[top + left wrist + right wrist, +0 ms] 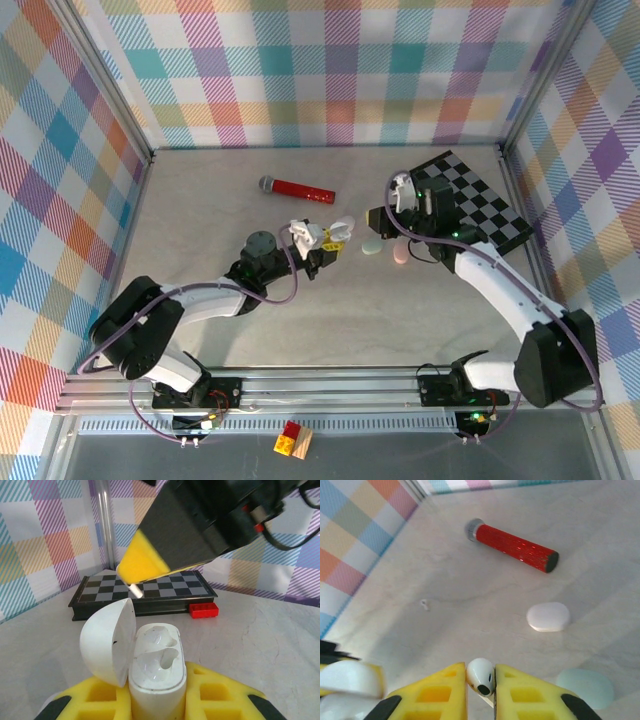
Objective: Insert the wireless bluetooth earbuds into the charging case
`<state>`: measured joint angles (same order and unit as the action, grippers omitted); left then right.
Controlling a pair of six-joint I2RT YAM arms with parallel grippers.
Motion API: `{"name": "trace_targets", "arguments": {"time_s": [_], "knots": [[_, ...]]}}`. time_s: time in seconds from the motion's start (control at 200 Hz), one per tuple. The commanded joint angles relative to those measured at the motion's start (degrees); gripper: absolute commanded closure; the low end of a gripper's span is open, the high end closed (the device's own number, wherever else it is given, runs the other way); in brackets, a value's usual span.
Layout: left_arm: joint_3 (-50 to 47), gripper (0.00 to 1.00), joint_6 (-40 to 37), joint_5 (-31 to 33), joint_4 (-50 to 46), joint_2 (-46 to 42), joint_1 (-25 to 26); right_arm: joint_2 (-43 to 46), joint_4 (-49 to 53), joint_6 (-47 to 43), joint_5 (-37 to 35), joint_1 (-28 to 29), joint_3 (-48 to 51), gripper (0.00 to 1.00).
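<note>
Status: insertion not yet made. The left hand [157, 702] is pressed together on the base of the white charging case [157, 680], holding it upright off the counter [400, 320] near mid-frame of the top view, lid [107, 647] hinged open to the left. Two wells show inside; whether either is occupied cannot be told for certain, though both look vacant. The right hand [480, 682] pinches one white earbud [480, 672] between its yellow pads, and in the left wrist view it hangs just above and behind the open case, apart from it. By this evidence the earbud has been picked up and brought over; lowering, seating and any further earbuds are outstanding. Clearances: a white oval case [548, 616] and a pale green one [585, 687] lie on the counter near the right hand, with a pink one [401, 254] beside them. A red cylinder [512, 546] lies further up-frame, well apart. The chequered board [145, 592] and a red brick [203, 610] sit behind the case. The raised lid is the nearest edge to foul.
</note>
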<state>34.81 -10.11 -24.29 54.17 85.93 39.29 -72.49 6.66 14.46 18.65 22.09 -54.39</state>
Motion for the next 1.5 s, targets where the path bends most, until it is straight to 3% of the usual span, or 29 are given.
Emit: {"name": "trace_targets", "arguments": {"time_s": [0.0, 0.225, 0.49, 1.495], "knots": [[2.4, 0.88, -0.8, 3.1, 2.1, 1.3, 0.8, 4.6, -6.5, 3.6, 5.4, -0.6, 2.8, 0.84], [5.2, 0.88, 0.4, 3.1, 1.2, 3.4, 1.6, 9.6, -12.7, 7.3, 10.3, -0.7, 7.2, 0.84], [6.9, 0.88, 1.4, 2.4, 1.1, 4.4, 2.8, 8.9, -21.6, 12.5, 14.0, -0.7, 10.6, 0.84], [9.0, 0.88, 5.0, 2.1, 0.6, 3.7, 3.0, 4.4, -25.2, 13.6, 15.2, -0.7, 11.6, 0.84]]}}
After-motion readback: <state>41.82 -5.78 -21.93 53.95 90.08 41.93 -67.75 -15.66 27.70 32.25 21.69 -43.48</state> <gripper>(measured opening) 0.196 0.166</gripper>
